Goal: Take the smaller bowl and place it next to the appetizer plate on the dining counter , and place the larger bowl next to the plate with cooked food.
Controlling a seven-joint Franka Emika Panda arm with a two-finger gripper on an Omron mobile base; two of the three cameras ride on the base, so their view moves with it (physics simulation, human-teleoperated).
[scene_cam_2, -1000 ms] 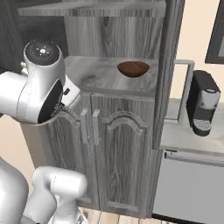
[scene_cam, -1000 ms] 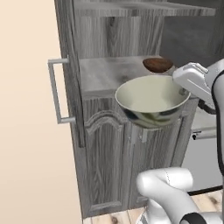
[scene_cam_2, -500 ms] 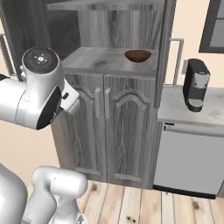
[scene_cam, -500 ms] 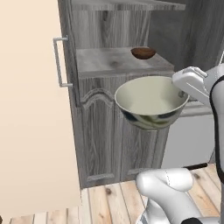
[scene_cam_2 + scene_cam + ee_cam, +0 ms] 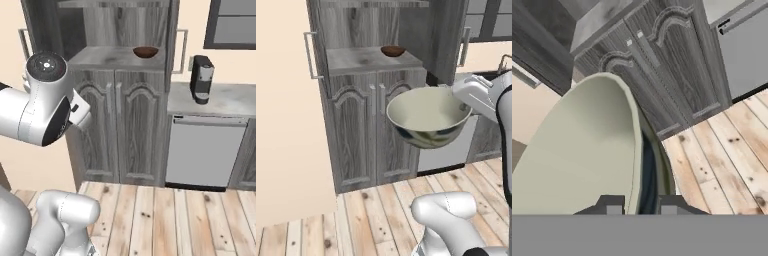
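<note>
The larger bowl (image 5: 427, 117), cream inside with a dark mottled outside, hangs in the air in front of the grey cabinets. My gripper (image 5: 640, 207) is shut on its rim, one fingertip inside and one outside; the bowl (image 5: 582, 150) looms large on the left of the hand view. The hand meets the bowl's right rim in the left base view. The smaller bowl (image 5: 393, 50), dark brown and shallow, rests on the grey cabinet ledge (image 5: 356, 60); it is also visible as the brown bowl (image 5: 145, 51) in the right base view. The appetizer plate and dining counter are out of view.
Grey cabinet doors (image 5: 366, 130) stand straight ahead over a wooden floor (image 5: 165, 215). To the right are a dishwasher front (image 5: 205, 152) and a black coffee machine (image 5: 201, 79) on the worktop. A beige wall (image 5: 281, 125) lies to the left.
The whole picture has shifted: the base has backed away from the cabinets, which now look smaller, with more floor showing. The larger bowl stays held in my gripper.
</note>
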